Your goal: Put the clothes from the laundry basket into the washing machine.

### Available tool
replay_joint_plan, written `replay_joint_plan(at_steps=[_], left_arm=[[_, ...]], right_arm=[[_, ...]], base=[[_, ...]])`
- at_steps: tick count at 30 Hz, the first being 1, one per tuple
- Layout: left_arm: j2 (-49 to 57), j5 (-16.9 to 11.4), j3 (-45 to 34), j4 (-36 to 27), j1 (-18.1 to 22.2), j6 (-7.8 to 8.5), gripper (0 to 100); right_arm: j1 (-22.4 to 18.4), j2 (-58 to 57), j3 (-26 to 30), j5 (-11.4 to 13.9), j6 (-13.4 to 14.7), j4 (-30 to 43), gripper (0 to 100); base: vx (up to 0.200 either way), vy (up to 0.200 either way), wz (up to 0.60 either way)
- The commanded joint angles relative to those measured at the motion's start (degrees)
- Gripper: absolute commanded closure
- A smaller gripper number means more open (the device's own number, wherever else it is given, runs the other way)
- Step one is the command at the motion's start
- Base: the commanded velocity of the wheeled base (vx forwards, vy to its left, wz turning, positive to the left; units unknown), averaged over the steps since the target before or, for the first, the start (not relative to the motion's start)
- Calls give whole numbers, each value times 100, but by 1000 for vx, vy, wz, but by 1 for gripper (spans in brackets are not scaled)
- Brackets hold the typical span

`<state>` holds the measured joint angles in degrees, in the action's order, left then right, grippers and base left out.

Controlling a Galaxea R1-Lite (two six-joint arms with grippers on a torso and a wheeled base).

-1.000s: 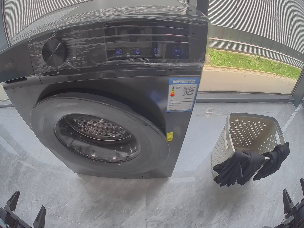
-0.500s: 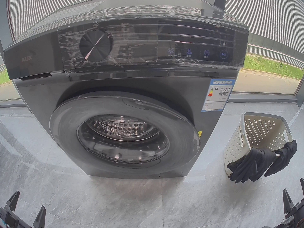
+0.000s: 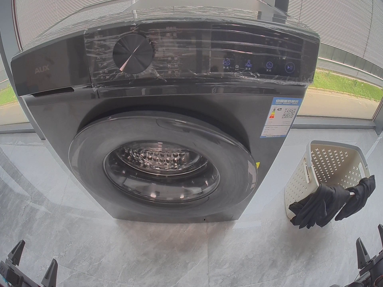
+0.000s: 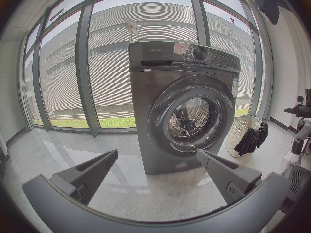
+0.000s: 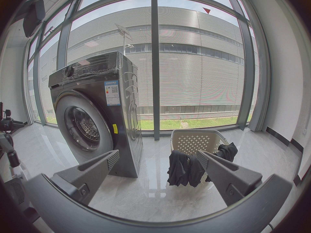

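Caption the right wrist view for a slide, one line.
Open right claw faces the closed washing machine and the laundry basket, dark clothes draped over its rim.

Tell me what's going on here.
Nothing is being handled yet. The washing machine stands with its door shut. Beside it, dark clothes hang over the rim of the laundry basket. The left gripper and right gripper are open and empty, short of both.

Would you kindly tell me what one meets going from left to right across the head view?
First the left tool → dark grey front-loading washing machine → cream perforated plastic laundry basket → right tool.
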<state>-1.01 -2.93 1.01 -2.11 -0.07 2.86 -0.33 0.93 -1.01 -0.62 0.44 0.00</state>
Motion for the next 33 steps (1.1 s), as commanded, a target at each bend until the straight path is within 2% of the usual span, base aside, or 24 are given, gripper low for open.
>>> replay_joint_plan(at_steps=[1, 7, 25, 33], left_arm=[[101, 3, -101, 0, -1, 4, 0], [101, -15, -101, 0, -1, -23, 0], [101, -15, -101, 0, -1, -40, 0], [101, -15, -101, 0, -1, -5, 0]], right_arm=[[-2, -93, 101, 1, 0, 0, 0], [-2, -93, 101, 1, 0, 0, 0], [-2, -93, 101, 1, -9, 0, 0], [-2, -93, 101, 1, 0, 0, 0]], base=[[0, 0, 0], [0, 0, 0], [0, 200, 0], [0, 0, 0]])
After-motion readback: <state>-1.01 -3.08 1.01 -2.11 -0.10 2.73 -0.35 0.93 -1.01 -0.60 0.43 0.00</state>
